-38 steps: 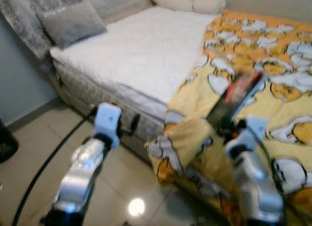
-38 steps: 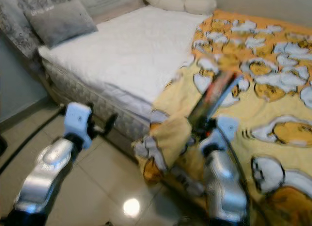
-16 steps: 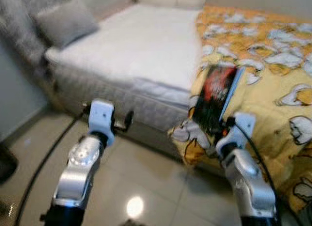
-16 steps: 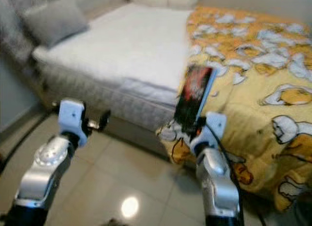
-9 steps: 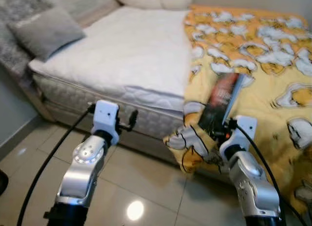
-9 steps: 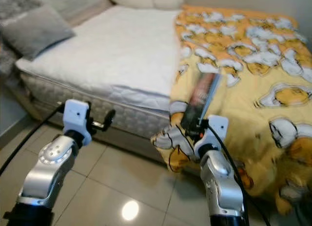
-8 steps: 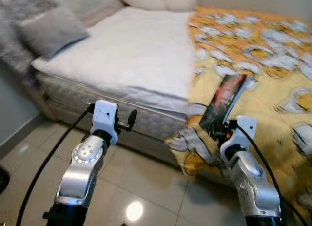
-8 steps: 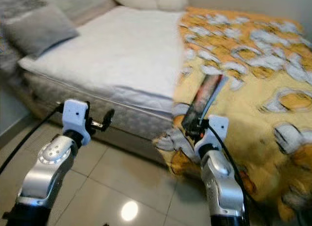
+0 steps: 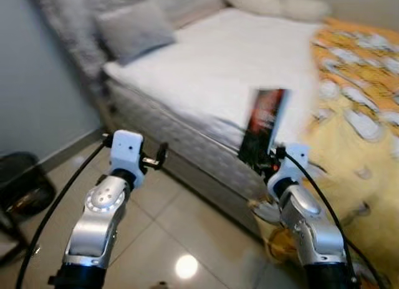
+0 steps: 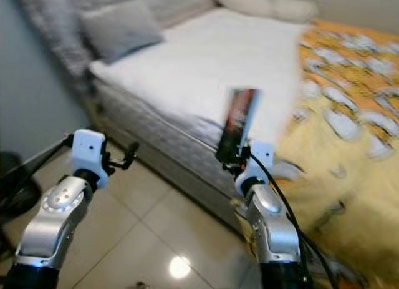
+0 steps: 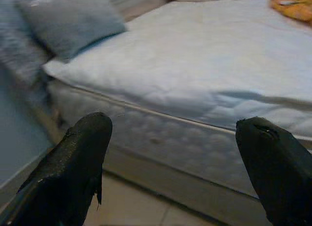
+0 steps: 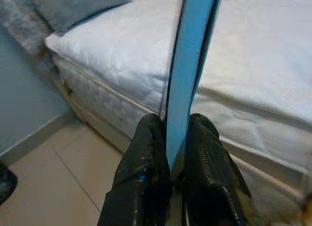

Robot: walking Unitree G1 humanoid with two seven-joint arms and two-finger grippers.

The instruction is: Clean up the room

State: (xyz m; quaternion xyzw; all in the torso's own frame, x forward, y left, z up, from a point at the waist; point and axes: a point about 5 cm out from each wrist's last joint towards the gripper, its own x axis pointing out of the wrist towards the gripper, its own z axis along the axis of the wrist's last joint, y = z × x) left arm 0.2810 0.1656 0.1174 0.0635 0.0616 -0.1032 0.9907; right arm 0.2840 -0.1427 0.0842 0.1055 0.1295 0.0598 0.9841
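Note:
My right gripper (image 9: 260, 161) is shut on a thin book (image 9: 264, 122) with a dark red-and-black cover, held upright in front of the bed's side. In the right wrist view the book's light blue edge (image 12: 189, 70) stands pinched between the two black fingers (image 12: 144, 170). My left gripper (image 9: 159, 156) is open over the tiled floor beside the bed, holding nothing. Its two fingertips (image 11: 80, 153) stand wide apart in the left wrist view, facing the mattress side.
The bed (image 9: 206, 70) has a white mattress cover, a grey pillow (image 9: 134, 28) at its head and a yellow patterned blanket (image 9: 361, 114) on its right half. A dark object (image 9: 22, 183) sits on the floor at the left by the grey wall. Black cables trail along my arms.
The camera has swung left, so the bed and blanket have shifted right in view and the wall and dark object show more fully. The book stays gripped and now stands more upright.

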